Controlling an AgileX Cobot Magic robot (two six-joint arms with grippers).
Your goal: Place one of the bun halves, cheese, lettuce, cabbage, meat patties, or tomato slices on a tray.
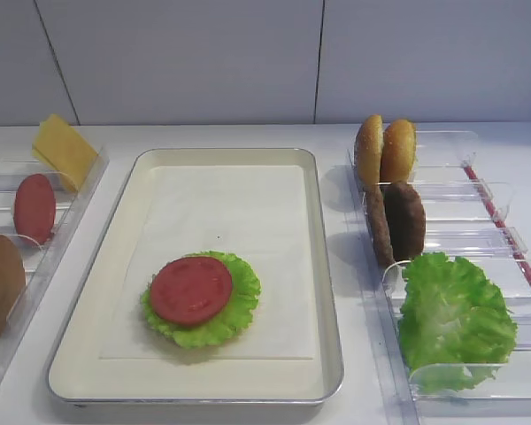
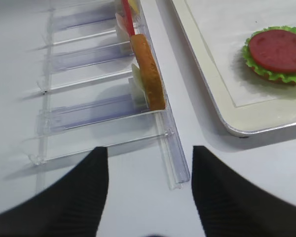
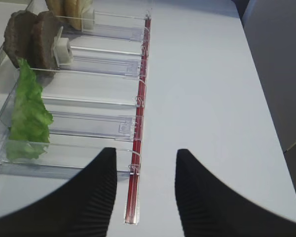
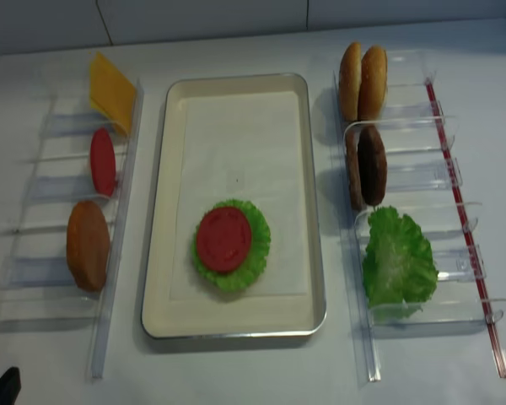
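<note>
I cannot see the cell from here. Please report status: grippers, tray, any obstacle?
Left gripper open, empty, beside the left bins. Right gripper open, empty. Tomato slice lies on lettuce on the tray. Nothing in the way.

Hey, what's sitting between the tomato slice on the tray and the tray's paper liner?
A lettuce leaf lies under the tomato slice, on the paper liner of the tray; both high views show this.

2 high views face the tray (image 1: 327,292): one from the front, angled toward the wall, one nearly straight down. 2 wrist views look low past dark fingers (image 3: 96,197) across the tabletop (image 3: 212,98); the left shares the tray's corner.
</note>
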